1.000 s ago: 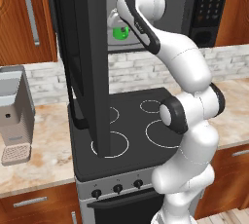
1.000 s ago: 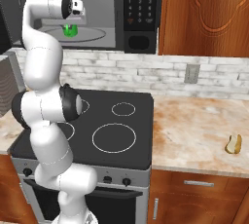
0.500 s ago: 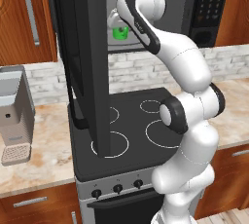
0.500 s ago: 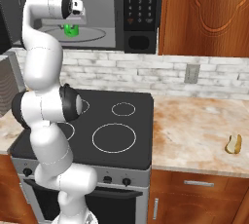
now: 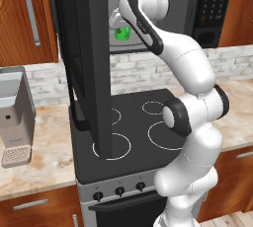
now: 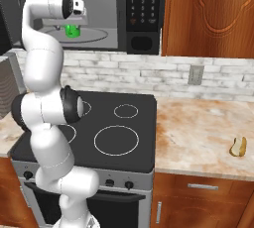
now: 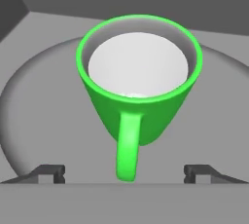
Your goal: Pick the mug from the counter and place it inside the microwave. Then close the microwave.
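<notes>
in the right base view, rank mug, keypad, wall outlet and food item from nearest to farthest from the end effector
1. mug, at the end effector, inside the microwave
2. keypad, to its right
3. wall outlet, lower right
4. food item, far right on the counter

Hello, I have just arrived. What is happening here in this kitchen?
A white robot arm is putting a green mug into the microwave above the stove. The mug stands upright on the glass turntable, its handle toward the gripper. The gripper's fingers are wide apart on either side of the mug, not touching it. The microwave door hangs open, not yet closed.
</notes>
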Motion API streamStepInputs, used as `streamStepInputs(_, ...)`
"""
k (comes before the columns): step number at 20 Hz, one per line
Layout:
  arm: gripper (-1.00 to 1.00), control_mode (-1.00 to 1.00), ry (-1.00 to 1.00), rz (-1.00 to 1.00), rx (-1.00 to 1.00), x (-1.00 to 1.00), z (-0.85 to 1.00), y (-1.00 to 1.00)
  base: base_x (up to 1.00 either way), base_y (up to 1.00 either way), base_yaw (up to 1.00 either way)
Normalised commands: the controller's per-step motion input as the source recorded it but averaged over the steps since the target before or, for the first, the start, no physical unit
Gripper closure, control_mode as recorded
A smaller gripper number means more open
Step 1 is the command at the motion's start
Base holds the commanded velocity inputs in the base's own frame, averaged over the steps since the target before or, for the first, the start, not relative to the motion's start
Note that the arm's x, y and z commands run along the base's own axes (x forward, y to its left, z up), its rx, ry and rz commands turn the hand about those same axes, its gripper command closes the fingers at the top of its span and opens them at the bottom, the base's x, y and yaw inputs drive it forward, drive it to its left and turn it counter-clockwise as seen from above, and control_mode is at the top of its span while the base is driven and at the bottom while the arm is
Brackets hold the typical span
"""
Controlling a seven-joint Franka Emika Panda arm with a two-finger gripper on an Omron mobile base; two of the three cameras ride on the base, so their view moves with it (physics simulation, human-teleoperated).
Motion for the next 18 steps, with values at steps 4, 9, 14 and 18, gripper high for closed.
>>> streamStepInputs(4, -1.00, -1.00, -0.01, 0.00, 0.00, -0.64, 0.00, -0.02, 0.00, 0.00, 0.00)
streamStepInputs(9, -1.00, -1.00, -0.04, 0.00, 0.00, -0.76, -0.01, -0.01, 0.00, 0.00, 0.00)
streamStepInputs(14, -1.00, -1.00, -0.09, 0.00, 0.00, -0.63, -0.20, -0.06, 0.00, 0.00, 0.00)
streamStepInputs(18, -1.00, -1.00, -0.11, 0.00, 0.00, -0.57, -0.24, -0.09, 0.00, 0.00, 0.00)
